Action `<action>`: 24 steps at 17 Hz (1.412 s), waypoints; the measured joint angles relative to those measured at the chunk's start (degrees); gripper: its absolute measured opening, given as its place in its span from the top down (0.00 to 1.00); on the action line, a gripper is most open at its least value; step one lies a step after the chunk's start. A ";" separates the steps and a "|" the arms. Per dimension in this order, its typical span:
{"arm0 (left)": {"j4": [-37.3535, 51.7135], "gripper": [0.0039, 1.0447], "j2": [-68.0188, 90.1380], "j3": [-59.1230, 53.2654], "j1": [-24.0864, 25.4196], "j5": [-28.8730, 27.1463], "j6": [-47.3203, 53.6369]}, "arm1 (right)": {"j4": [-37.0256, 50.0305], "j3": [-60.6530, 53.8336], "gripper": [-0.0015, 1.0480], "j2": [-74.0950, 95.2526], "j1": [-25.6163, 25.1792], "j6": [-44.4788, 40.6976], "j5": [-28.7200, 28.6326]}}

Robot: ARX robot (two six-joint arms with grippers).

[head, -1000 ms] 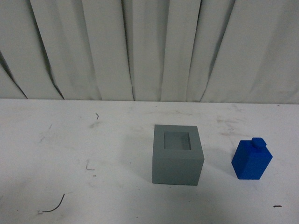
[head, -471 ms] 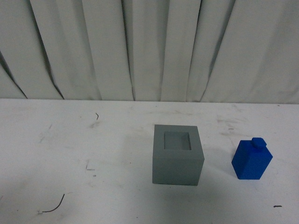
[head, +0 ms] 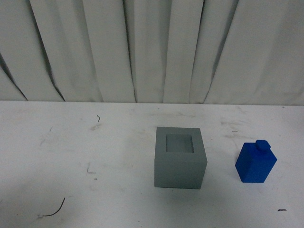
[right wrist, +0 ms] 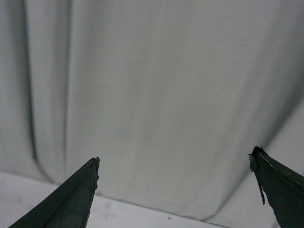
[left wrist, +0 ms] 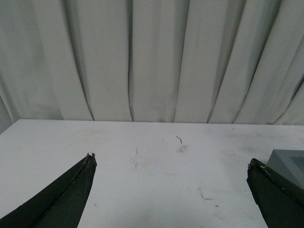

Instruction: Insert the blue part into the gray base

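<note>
White table (head: 71, 142) is filling the lower half of the front view, with neither arm showing there. Both the left gripper (left wrist: 171, 160) and the right gripper (right wrist: 174, 156) are hanging spread wide and empty, likely readying a reach. Base (head: 180, 164) is sitting at lower centre, its recess facing up to receive the part (head: 255, 164), which is standing upright, well apart, at lower right. Curtain (head: 142, 47) is hanging behind.

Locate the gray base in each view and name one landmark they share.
Front view: gray base mid-table, left of the blue part.
Left wrist view: only its corner, at the frame edge.
Right wrist view: not in it.
Shared landmark: the white curtain.
</note>
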 joint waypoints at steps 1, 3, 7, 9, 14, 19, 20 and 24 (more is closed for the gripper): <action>0.02 0.06 0.00 0.00 0.00 0.00 -0.02 | -4.61 3.17 0.06 0.63 1.25 -3.93 -4.59; 0.00 0.06 0.00 0.00 0.00 -0.02 -0.02 | -16.85 8.98 0.06 1.05 4.09 -15.85 -12.11; 0.00 0.06 0.00 0.00 0.00 -0.04 -0.02 | -48.26 18.71 0.06 3.23 7.19 -45.22 -15.37; 0.00 0.06 0.00 0.00 0.00 -0.02 -0.02 | -64.89 24.17 0.06 6.47 7.98 -61.46 -12.81; 0.00 0.06 0.00 0.00 0.00 -0.02 0.00 | -88.02 33.44 0.06 13.73 9.90 -81.92 -6.01; 0.00 0.06 0.00 0.00 0.00 0.00 -0.02 | -97.88 42.53 0.06 22.84 14.19 -79.73 0.46; 0.02 0.06 0.00 0.00 0.00 -0.04 0.00 | -99.56 43.71 0.06 24.22 15.23 -77.64 1.42; 0.02 0.06 0.00 0.00 0.00 -0.02 -0.02 | -101.72 45.22 0.06 26.25 17.33 -75.71 3.34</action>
